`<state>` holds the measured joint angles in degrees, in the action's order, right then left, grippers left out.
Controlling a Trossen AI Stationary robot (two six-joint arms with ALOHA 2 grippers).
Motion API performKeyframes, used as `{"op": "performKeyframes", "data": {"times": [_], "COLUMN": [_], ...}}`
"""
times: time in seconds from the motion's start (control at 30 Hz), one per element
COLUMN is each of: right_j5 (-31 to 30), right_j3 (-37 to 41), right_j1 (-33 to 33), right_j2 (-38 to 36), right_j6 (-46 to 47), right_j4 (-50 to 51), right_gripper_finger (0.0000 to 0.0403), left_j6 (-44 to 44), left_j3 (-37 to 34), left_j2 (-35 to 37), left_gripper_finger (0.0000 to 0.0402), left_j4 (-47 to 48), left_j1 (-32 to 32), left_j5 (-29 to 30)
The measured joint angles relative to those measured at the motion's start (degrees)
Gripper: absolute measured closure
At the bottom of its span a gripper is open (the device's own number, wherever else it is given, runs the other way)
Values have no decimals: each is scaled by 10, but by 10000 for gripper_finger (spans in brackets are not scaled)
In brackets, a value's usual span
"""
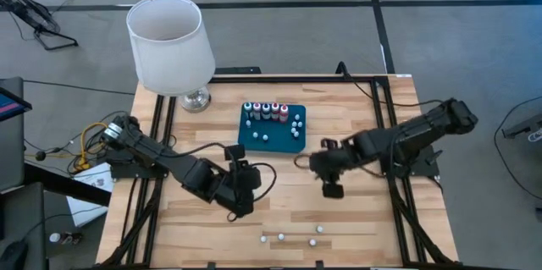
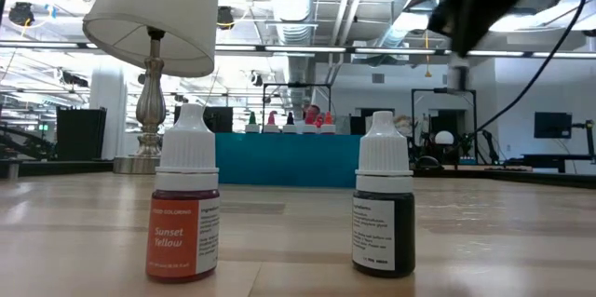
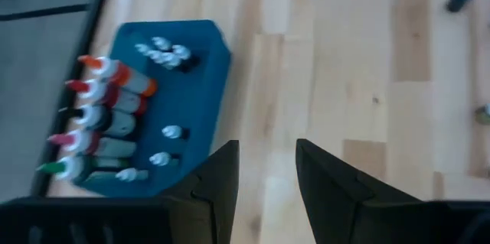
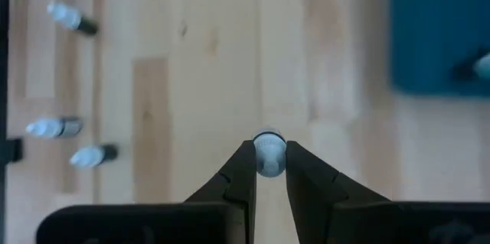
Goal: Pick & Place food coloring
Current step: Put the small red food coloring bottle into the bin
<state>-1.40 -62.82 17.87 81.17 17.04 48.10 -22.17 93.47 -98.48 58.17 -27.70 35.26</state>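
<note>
Item: food coloring, small plastic dropper bottles with ribbed white caps. One white-capped bottle is clamped by its cap between the tapered dark fingers of the right gripper, above bare wood between the tray and the near edge, right of centre. The left gripper, left of centre and nearer than the tray, has its fingers apart with nothing between them; it is moving. Teal tray: flat, rectangular, matte, at the table's middle; a row of coloured bottles stands along its far side, with a few smaller white ones near its right edge. Loose bottles sit near the table's near edge; the low view shows two upright, an orange one labelled Sunset Yellow and a dark one. Table: pale butcher-block wood, smooth. Lamp: white drum shade, chrome base, far left. Risks, as judged: the narrow pinch on a round cap may let the bottle swing or slip; a tilted release on the tray could topple it into the standing row.
</note>
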Motion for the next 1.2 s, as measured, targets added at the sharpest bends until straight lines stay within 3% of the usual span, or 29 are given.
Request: {"op": "performKeyframes", "data": {"times": [0.2, 0.37, 0.47, 0.6, 0.77, 0.9, 1.07, 1.2], "right_j5": [14, 28, 48, 74, 92, 105, 105, 105], "right_j3": [-36, -51, -59, -65, -65, -65, -65, -65], "right_j1": [-78, -137, -169, -204, -239, -259, -274, -288], "right_j2": [7, 5, 5, 7, 7, 7, 7, 7], "right_j6": [-91, -140, -172, -209, -231, -232, -236, -235], "right_j4": [-1, -5, -6, -15, -46, -80, -110, -126], "right_gripper_finger": [356, 356, 356, 356, 356, 356, 356, 356], "left_j6": [-74, -21, 50, 128, 205, 271, 291, 306], "left_j3": [0, 0, 0, 0, 0, 0, -2, -89], "left_j2": [10, 33, 57, 98, 166, 224, 282, 331], "left_gripper_finger": [278, 278, 278, 278, 278, 278, 278, 278], "left_j4": [23, -82, -186, -306, -366, -363, -321, -384], "left_j1": [-46, -79, -85, -85, -91, -102, -104, -94], "left_j5": [91, 117, 87, -13, -111, -103, -89, -89]}}
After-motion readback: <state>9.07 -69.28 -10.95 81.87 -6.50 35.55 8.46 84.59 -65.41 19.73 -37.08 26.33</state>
